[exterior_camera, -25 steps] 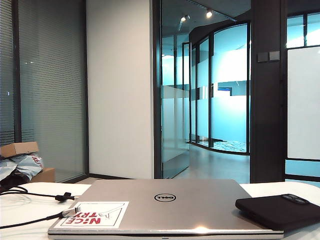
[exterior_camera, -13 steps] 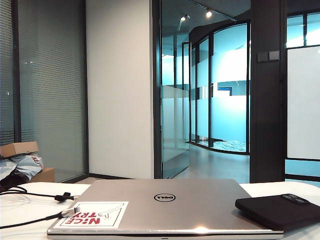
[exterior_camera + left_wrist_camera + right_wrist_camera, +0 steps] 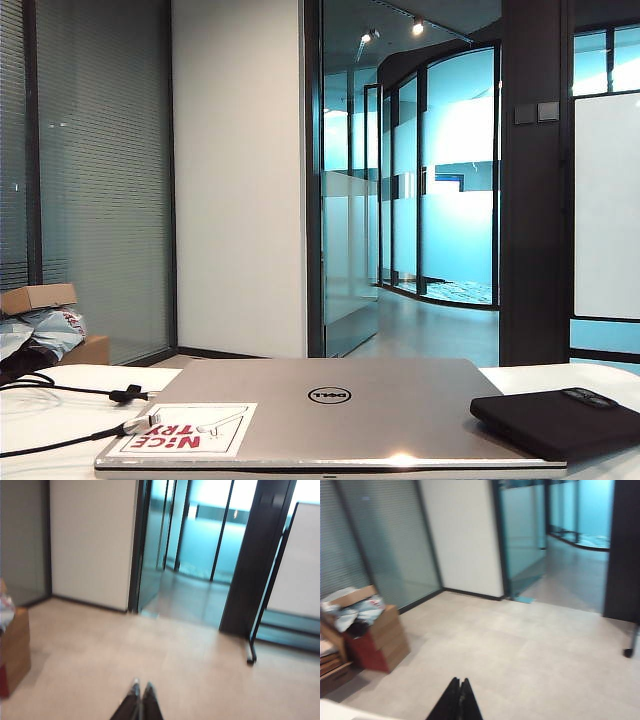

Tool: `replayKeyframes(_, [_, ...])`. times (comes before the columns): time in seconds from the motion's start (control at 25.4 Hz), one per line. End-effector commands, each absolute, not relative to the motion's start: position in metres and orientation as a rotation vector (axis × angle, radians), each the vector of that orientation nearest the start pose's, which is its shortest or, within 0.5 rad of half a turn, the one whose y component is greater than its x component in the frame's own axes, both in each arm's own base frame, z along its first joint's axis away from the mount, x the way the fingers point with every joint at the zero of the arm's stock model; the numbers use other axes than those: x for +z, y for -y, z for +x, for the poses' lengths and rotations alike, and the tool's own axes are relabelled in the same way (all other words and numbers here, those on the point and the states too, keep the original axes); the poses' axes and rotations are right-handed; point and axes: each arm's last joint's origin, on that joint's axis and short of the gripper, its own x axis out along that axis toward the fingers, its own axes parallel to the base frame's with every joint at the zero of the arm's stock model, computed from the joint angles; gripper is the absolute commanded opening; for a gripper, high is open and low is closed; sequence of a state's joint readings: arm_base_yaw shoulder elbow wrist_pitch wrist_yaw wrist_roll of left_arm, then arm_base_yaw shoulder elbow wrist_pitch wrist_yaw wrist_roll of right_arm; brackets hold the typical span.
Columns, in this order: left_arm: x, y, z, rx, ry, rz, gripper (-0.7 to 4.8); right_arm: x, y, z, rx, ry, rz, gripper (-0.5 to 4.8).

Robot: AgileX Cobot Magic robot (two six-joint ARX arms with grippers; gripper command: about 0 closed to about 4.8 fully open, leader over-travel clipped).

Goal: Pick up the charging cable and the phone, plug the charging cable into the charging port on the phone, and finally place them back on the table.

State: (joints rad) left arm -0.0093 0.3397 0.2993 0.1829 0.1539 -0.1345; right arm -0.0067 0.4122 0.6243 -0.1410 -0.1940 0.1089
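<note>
The charging cable (image 3: 70, 438) is a thin black cord that runs over the white table (image 3: 50, 420) at the left, its silver-white plug (image 3: 143, 424) resting on the laptop's sticker. The phone (image 3: 560, 421), a matte-black slab, lies on the laptop's right corner. Neither arm shows in the exterior view. In the left wrist view my left gripper (image 3: 141, 686) is shut and empty, pointing out over the room's floor. In the right wrist view my right gripper (image 3: 459, 680) is shut and empty too. Neither wrist view shows the cable or the phone.
A closed silver Dell laptop (image 3: 330, 410) with a red-and-white sticker (image 3: 190, 428) fills the middle of the table. Cardboard boxes and bags (image 3: 365, 625) stand on the floor beyond the table's left side. A white table edge (image 3: 340, 711) shows in the right wrist view.
Nothing has moved in the exterior view; the cable, the phone and the laptop lie as before.
</note>
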Motion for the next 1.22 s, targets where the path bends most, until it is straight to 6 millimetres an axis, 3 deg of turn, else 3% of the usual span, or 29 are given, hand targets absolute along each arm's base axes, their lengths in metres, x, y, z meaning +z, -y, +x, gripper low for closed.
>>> replayKeyframes(0.04, [0.264, 0.006, 0.128, -0.172, 0.088, -0.120, -0.05, 0.333, -0.010, 0.105, 0.263, 0.062, 0.103, -0.03])
replayKeyframes(0.28, [0.274, 0.016, 0.167, -0.224, -0.036, -0.091, -0.05, 0.331, -0.029, 0.105, 0.394, 0.009, 0.101, -0.04])
replayKeyframes(0.51, [0.260, 0.038, 0.190, -0.326, -0.124, -0.049, -0.05, 0.321, -0.045, 0.097, 0.544, -0.105, 0.088, -0.03])
replayKeyframes(0.9, [0.242, 0.053, 0.198, -0.402, -0.216, 0.094, -0.05, 0.306, -0.061, 0.077, 0.767, -0.209, -0.090, -0.03])
replayKeyframes(1.02, [0.235, 0.056, 0.197, -0.441, -0.247, 0.253, -0.05, 0.304, -0.062, 0.075, 0.748, -0.229, -0.108, -0.03])
replayKeyframes(1.22, [0.211, 0.062, 0.197, -0.500, -0.346, 0.350, -0.04, 0.305, -0.062, 0.075, 0.736, -0.217, -0.105, -0.03])
